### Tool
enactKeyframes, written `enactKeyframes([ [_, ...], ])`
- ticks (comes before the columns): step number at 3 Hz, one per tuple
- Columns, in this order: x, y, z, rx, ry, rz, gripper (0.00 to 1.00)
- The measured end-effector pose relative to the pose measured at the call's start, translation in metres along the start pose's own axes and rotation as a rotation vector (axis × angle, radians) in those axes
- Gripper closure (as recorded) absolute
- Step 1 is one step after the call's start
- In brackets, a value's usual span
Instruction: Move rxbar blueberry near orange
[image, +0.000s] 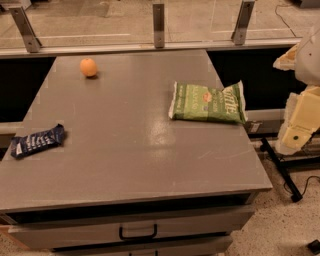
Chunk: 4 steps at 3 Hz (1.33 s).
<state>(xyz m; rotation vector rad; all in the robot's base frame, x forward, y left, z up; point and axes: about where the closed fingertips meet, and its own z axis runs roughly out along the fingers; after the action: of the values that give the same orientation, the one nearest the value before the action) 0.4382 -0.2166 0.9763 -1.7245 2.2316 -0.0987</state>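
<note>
Just right of the grey table (150, 165) hung your cream gripper (299, 126), fully open; you needed to grasp the flat navy-blue rxbar blueberry (37, 141) across its narrow width.

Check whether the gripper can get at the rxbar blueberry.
Likely yes, with a long reach: the gripper is right of the table, the rxbar blueberry lies uncovered at the left edge, and the green chip bag sits beside the path.

Orange (88, 67) behind bar (38, 141); jaws far right
</note>
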Motion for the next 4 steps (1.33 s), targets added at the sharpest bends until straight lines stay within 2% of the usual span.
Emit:
enactKeyframes([
  [1, 0.000, 0.000, 0.000, 0.000, 0.000, 0.000, 0.00],
  [2, -0.035, -0.002, 0.029, -0.034, -0.091, -0.058, 0.00],
  [3, -0.117, -0.002, 0.071, -0.087, -0.281, -0.198, 0.00],
  [4, -0.238, 0.016, 0.089, -0.133, -0.545, -0.395, 0.00],
])
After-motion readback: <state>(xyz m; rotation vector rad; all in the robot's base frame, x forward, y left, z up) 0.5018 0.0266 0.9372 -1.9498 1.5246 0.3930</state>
